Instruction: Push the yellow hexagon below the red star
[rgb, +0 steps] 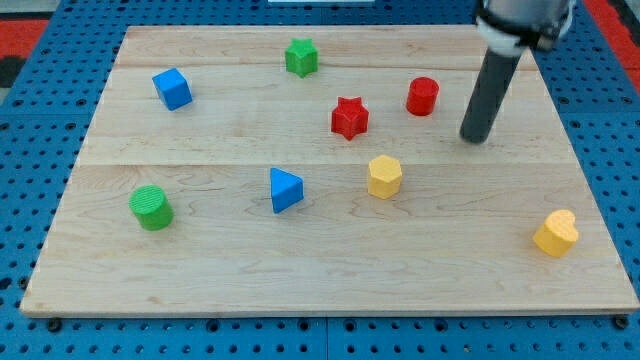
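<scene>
I carry no pincer at all, only a straight dark rod, so there is nothing here to be open, closed or gripping; what counts is where my tip (476, 139) rests on the bench (200, 270). It stands toward the view's right, well apart from the yellow hexagon (384, 176), which lies down and to the view's left of it. The red star (349, 118) sits above the hexagon and a little to its left, with a clear gap between them, and the red cylinder (423, 96) stands between the star and my tip, slightly higher in the view. So the hexagon is already lower than the star, but offset toward the view's right; I judge that it needs a short shove to the view's left to come squarely beneath. That means my tip should reach the hexagon's right side, and since it already lies on that side, only higher up, the approach looks open: nothing stands between tip and hexagon. The blue triangle (286, 190) sits to the hexagon's left at much the same height, so I judge an overlong push risks knocking into it.
</scene>
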